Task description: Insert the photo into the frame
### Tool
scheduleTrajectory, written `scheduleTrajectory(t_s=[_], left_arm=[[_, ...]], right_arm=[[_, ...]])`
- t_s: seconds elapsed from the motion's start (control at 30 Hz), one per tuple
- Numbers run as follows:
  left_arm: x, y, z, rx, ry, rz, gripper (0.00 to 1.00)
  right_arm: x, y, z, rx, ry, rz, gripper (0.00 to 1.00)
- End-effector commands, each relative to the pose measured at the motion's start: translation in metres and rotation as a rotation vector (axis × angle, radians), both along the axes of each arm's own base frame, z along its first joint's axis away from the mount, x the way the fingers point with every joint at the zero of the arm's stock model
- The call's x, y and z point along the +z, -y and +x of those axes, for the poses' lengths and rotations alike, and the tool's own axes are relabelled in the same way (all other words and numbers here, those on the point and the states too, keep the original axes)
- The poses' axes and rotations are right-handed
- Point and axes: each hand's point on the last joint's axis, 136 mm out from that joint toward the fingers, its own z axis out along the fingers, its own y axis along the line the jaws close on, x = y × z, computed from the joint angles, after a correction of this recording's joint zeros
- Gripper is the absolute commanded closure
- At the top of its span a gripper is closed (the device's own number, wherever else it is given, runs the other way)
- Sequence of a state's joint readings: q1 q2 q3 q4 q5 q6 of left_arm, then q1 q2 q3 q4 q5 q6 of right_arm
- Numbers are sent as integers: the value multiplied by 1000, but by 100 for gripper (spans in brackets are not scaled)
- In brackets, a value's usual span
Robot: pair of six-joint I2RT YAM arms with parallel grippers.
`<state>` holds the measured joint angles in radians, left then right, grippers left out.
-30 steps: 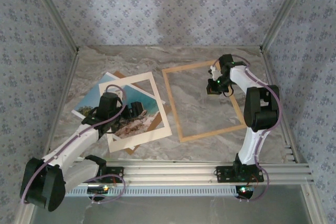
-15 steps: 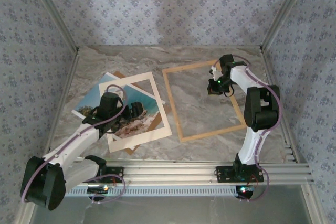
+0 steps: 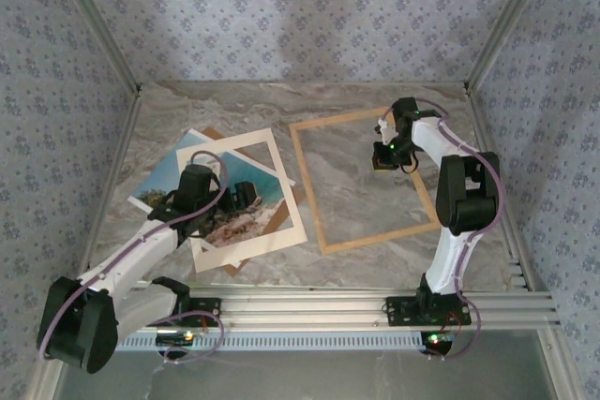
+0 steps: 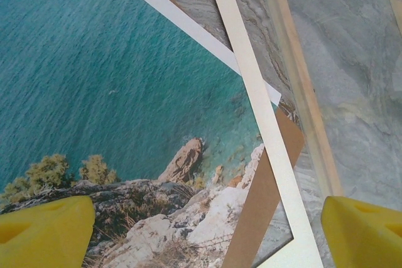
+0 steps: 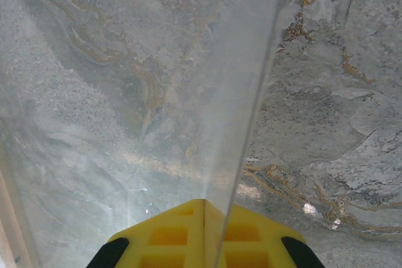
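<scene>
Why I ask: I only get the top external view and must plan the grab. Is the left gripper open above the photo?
Observer: Yes, the left gripper is open. One yellow finger hangs over the photo at its cliff, the other past the frame.
Operator: Anything lying over the photo?
Observer: The cream mat crosses its corner, and the brown backing board pokes out beneath.
Operator: And the right gripper?
Observer: The right gripper is shut on a clear sheet, gripping its edge.
</scene>
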<state>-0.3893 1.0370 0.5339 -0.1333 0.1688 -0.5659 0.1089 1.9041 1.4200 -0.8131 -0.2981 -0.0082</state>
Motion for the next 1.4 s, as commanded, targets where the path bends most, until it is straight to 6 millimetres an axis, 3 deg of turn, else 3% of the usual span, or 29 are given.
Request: scheduleTrajectory(t_s=[0.0, 0.33, 0.9, 1.37], left_arm=[[3, 4, 2, -14, 18, 3, 7], [1, 3, 1, -15, 10, 8, 7], [0, 2, 1, -10, 8, 14, 7], [-1, 3, 0, -11, 5, 14, 7]], right_arm=[[-4, 7, -6, -3, -49, -36, 100], [3, -9, 0, 47, -33, -17, 100], [15, -14, -9, 72, -40, 8, 100], [2, -12, -14, 75, -91, -30, 100]])
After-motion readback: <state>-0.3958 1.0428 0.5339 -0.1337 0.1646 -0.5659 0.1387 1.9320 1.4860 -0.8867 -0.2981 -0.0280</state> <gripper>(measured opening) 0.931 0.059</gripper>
